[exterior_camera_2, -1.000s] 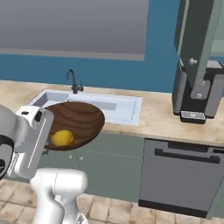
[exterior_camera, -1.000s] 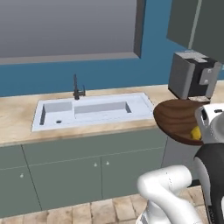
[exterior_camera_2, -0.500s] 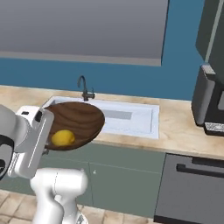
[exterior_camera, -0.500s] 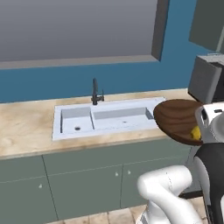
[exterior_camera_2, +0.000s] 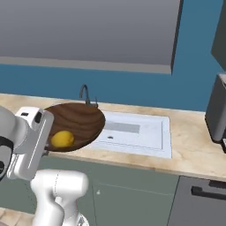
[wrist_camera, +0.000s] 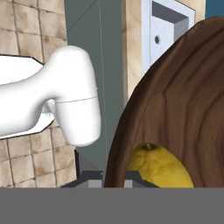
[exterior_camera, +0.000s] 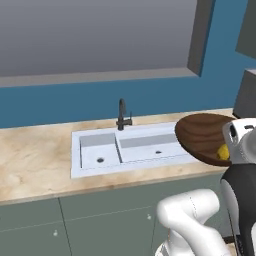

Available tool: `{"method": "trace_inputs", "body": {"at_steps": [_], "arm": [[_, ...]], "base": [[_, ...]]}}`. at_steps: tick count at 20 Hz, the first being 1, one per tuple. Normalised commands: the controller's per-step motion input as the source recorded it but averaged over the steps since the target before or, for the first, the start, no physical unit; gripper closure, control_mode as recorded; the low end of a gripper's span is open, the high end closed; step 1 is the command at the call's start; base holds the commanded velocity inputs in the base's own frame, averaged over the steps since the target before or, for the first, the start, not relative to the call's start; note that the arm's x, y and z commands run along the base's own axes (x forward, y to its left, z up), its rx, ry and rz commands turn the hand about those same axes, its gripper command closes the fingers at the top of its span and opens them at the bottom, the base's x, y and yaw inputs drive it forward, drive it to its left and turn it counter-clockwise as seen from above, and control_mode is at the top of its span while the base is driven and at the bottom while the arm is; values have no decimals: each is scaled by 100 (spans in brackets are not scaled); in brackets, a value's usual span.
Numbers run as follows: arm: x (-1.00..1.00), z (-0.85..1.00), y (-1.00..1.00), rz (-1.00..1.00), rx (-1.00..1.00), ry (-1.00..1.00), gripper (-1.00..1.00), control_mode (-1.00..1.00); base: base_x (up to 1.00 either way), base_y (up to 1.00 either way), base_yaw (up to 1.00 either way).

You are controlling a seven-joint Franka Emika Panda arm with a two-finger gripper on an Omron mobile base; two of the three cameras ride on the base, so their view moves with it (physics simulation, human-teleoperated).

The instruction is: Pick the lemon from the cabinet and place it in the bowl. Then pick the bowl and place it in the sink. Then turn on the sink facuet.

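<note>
Holding the bowl (exterior_camera: 202, 136) up off the bench (exterior_camera: 35, 160), the gripper (wrist_camera: 114, 177) is clamped on the bowl's rim, fingers pinched together on the edge at the bottom of the hand view. Bowl is tilted, dark wood grain visible, and the lemon (exterior_camera_2: 62, 138) sits inside it at the low side, next to the gripped rim; same lemon shows in the hand view (wrist_camera: 159, 166) and as a yellow sliver in the left base view (exterior_camera: 223, 151). Relative to the sink (exterior_camera: 95, 162): bowl is in the air at the sink's front right corner in the left base view, overlapping its right end; in the right base view it covers the sink's left part. Sink is set into the bench, two basins, small round drains in each. Sink facuet (exterior_camera: 122, 114) stands at the back rim of the sink, roughly centred, black, upright. Beyond the sink's right end, a dark appliance (exterior_camera_2: 217, 112) stands on the bench.
</note>
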Motion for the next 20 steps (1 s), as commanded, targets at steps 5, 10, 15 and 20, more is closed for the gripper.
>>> {"method": "trace_inputs", "body": {"at_steps": [5,10,15,20], "arm": [[0,0,0,0,0,0,100,100],[0,0,0,0,0,0,100,100],[0,0,0,0,0,0,100,100],[0,0,0,0,0,0,100,100]], "base": [[32,-12,0],[39,0,-1],[49,0,-5],[43,5,-8]]}}
